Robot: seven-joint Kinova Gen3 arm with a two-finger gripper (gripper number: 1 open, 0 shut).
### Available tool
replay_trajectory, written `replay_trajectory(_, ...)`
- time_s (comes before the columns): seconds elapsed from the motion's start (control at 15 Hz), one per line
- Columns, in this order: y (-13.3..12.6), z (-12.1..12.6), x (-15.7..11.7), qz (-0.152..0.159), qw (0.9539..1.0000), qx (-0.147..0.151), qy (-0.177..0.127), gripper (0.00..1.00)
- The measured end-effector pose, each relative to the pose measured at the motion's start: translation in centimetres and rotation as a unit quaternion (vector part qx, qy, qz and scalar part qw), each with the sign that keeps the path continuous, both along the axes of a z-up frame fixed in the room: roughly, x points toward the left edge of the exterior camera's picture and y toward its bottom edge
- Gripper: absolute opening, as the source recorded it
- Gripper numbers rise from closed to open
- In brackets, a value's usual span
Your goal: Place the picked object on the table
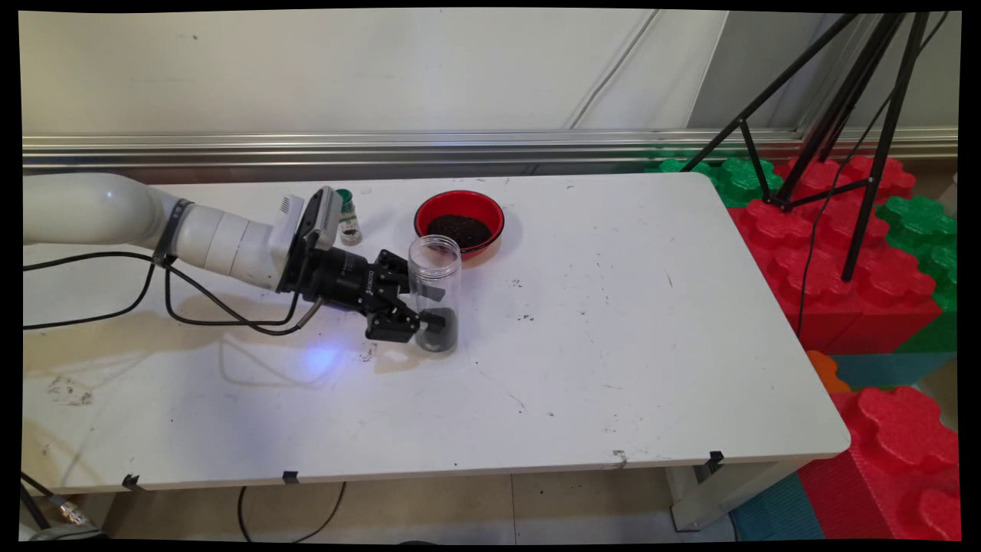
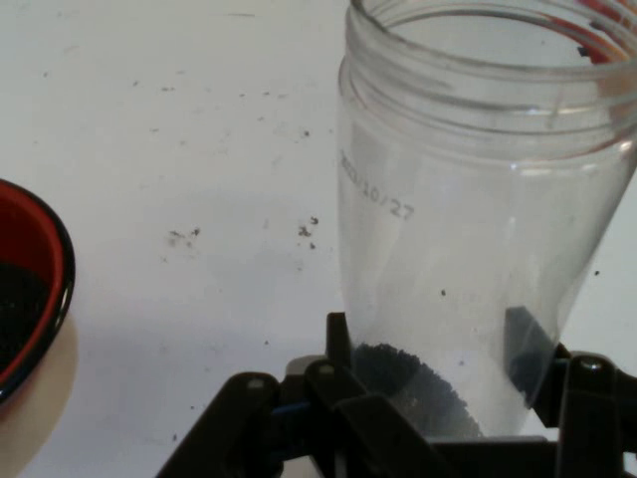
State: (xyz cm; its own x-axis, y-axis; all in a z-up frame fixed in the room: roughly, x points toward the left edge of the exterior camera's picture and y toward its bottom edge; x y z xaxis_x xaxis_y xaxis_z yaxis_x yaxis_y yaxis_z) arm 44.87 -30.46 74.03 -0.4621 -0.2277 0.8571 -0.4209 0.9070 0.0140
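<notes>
The black two-finger tool point(image 1: 427, 308) is closed on the clear plastic jar with a threaded, lidless mouth point(image 1: 435, 295), one finger on each side of its lower body. The hold sits low, level with the small heap of dark granules point(image 2: 413, 383) in the jar's bottom, so the open mouth stays upright. In the main view the jar's base looks to be at or just above the white counter point(image 1: 613, 345); whether it rests on it I cannot tell.

Taking the jar as the landmark: the round red bowl with a black rim, holding dark granules point(image 1: 460, 221), lies just behind it and slightly to the right, close but apart. A small clear bottle with a green cap point(image 1: 349, 218) stands behind it to the left, beside the arm's wrist. Loose dark specks point(image 1: 525, 316) dot the counter close by.

To the right of the jar and in front of it the counter is bare out to its rounded edges. Beyond the right edge stand big red and green foam blocks point(image 1: 843, 253) and a black tripod point(image 1: 835, 130). Left of the jar the white arm point(image 1: 153, 226) and its hanging black cables point(image 1: 199, 299) take up the room.
</notes>
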Motion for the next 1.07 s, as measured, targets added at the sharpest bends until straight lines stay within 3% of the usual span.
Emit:
replay_trajectory(0.93,-1.7,-1.8,0.7,0.019,0.9998,0.001,-0.004,0.00)
replay_trajectory(1.0,-1.8,-1.9,0.7,0.020,0.9998,0.001,-0.004,1.00)
replay_trajectory(1.07,-1.8,-2.0,0.8,0.021,0.9998,0.001,-0.004,1.00)
